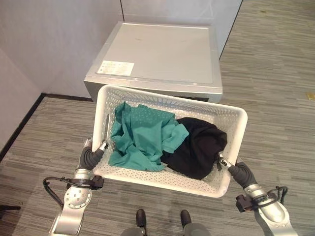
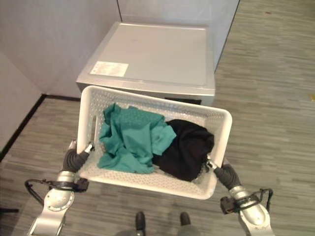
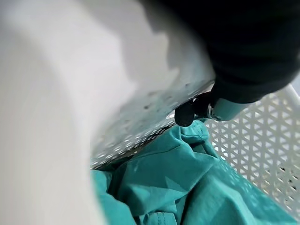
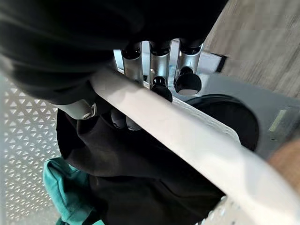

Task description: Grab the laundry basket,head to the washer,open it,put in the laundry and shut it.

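Both hands are on the basket (image 1: pixel 224 118) right now, one at each short end, which is why it rides fairly level in front of me. My left hand (image 1: pixel 91 156) is hooked over the rim at the left end; in the left wrist view its dark-tipped fingers (image 3: pixel 185 114) curl down over the inside of the perforated wall, just above the green cloth (image 1: pixel 142 135). My right hand (image 1: pixel 239 172) does the same at the other end: in the right wrist view the fingers (image 4: pixel 159 89) wrap over the white rim with the thumb tucked underneath, so the rim is pinched between them.

Laundry sits inside the basket, green cloth toward my left and the black garment (image 1: pixel 199 145) piled against my right, touching that wall. A two-sided hold makes sense to me since a one-handed carry would tip the load out.

Washer (image 1: pixel 157 54) is right ahead, its grey top showing past the far rim, so I'd say the walk is about done. Its door is low on the front, showing as a dark round shape under the basket in the right wrist view, so I reckon the basket has to go down before a hand is free to open it.
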